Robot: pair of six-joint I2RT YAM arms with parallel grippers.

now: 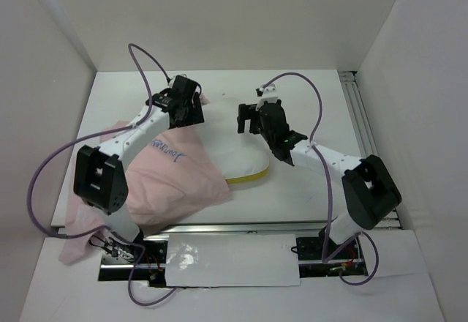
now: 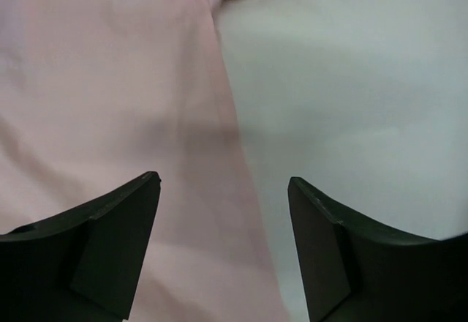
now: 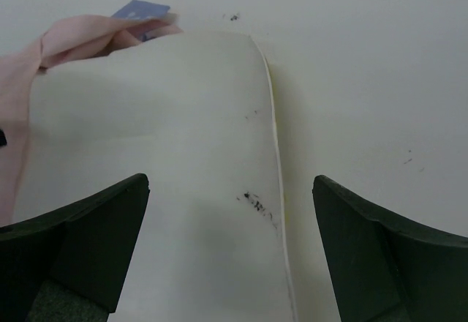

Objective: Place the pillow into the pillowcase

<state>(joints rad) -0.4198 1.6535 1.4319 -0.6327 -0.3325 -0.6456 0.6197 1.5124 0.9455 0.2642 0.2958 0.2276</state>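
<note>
The pillow (image 1: 245, 150) lies in the middle of the white table (image 1: 322, 102). It is big, white and puffy. A yellow line (image 1: 245, 178) runs along its near edge. Up close, the right wrist view shows the pillow (image 3: 161, 132) with a thin seam down its side and a few small dark marks (image 3: 257, 203) on it.

The pillowcase (image 1: 172, 172) lies on the left side. It is thin, pale pink and wrinkled, with some purple writing on it. It covers the left part of the pillow, and the right part sticks out bare. One end of the pink cloth hangs over the near edge of the table. At the far corner of the pillow the pink cloth (image 3: 66, 36) is bunched up, and a little blue bit (image 3: 139, 9) peeks out.

The left gripper (image 1: 191, 114) is at the far left of the pillow. Its two dark fingers (image 2: 110, 241) stand wide apart with nothing between them. Below them the pink cloth (image 2: 110, 102) meets the white pillow (image 2: 351, 80).

The right gripper (image 1: 247, 121) is over the far side of the pillow. It is wide open too and holds nothing.
</note>
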